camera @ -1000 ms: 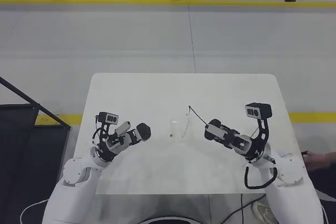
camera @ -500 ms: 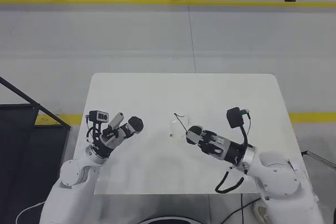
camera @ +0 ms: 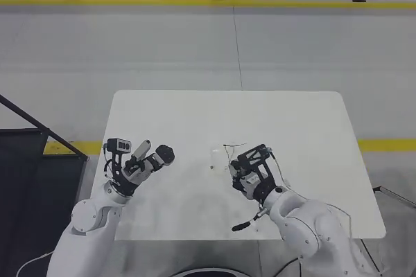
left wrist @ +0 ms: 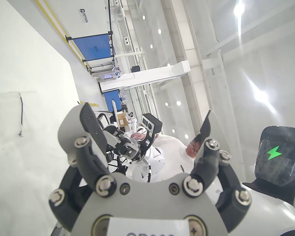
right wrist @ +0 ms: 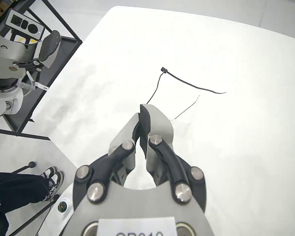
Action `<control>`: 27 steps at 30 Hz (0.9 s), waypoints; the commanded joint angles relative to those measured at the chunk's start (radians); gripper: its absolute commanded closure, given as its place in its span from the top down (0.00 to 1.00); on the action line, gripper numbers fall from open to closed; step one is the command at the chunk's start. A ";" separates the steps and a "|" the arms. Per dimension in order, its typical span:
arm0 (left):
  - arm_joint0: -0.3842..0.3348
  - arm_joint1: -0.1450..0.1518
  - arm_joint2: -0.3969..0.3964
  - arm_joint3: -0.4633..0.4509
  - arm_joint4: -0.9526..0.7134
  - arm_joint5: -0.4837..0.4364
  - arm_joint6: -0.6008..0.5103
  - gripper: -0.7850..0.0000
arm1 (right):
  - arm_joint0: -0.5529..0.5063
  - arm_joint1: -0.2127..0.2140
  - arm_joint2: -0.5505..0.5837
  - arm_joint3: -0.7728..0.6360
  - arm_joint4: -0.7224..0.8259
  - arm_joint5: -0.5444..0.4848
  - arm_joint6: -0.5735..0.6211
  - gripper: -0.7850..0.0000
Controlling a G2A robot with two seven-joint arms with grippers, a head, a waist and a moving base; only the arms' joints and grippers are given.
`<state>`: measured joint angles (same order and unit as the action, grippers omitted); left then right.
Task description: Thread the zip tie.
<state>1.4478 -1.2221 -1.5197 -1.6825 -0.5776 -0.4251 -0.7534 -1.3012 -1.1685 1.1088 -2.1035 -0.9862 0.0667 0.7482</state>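
Observation:
A thin black zip tie [right wrist: 186, 83] runs from my right gripper's fingertips up to its small square head [right wrist: 164, 69], and a strap goes on sideways from there above the white table [right wrist: 236, 50]. My right gripper [right wrist: 142, 110] is shut on the tie's end. From above, the right gripper [camera: 237, 166] sits near the table's middle with the zip tie [camera: 229, 146] sticking out beyond it. My left gripper [left wrist: 147, 114] is open and holds nothing. It is raised over the table's left part [camera: 156, 154], well apart from the tie [left wrist: 21, 114].
A small pale mark or clear object [camera: 215, 161] lies on the table just left of the right gripper. A black metal frame [camera: 14, 111] stands off the table's left side. A person's shoes [right wrist: 51, 175] are on the floor by the table's edge.
The right arm has swung in from the table's right side toward the middle and turned, carrying the zip tie with it. The left gripper shifted slightly left.

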 commanded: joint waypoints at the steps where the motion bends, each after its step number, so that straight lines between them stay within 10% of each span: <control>1: 0.000 0.000 0.000 0.000 0.000 0.000 0.000 1.00 | 0.000 0.000 0.001 0.000 0.002 -0.002 0.000 0.00; 27: 0.000 0.000 0.000 0.000 0.000 0.000 0.000 1.00 | 0.253 -0.082 -0.365 0.163 -0.599 0.045 0.419 0.00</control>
<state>1.4478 -1.2221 -1.5197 -1.6825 -0.5776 -0.4250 -0.7534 -1.0625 -1.2449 0.7544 -1.9526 -1.5841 0.1145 1.1517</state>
